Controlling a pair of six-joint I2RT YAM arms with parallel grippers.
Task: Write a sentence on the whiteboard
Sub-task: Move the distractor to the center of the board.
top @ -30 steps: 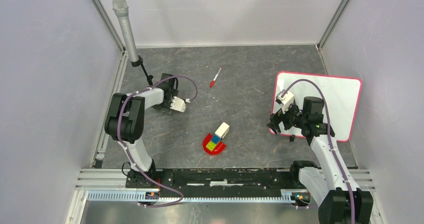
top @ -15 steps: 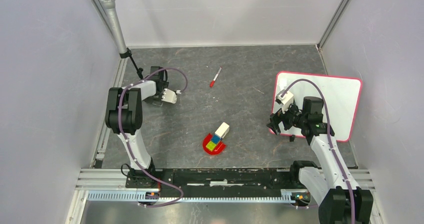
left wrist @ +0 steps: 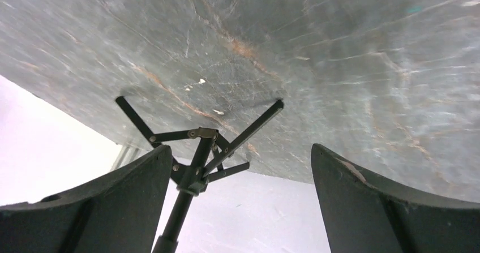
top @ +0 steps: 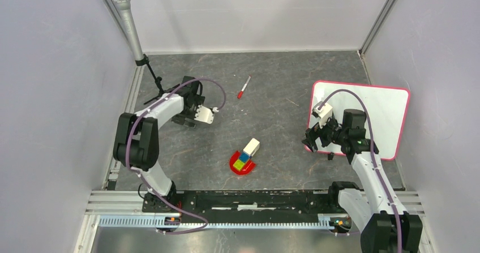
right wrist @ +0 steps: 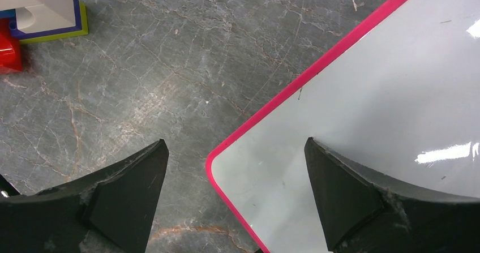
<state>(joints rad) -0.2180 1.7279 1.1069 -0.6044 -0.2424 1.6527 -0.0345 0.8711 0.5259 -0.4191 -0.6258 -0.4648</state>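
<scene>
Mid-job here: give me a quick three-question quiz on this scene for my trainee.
1. True or false: the marker lies on the whiteboard.
2. Which gripper hangs over a whiteboard corner? A left, B right, C neither.
3. Fill in: the left gripper is ____, holding nothing.
Key: 1 false; 2 B, the right gripper; 3 open.
</scene>
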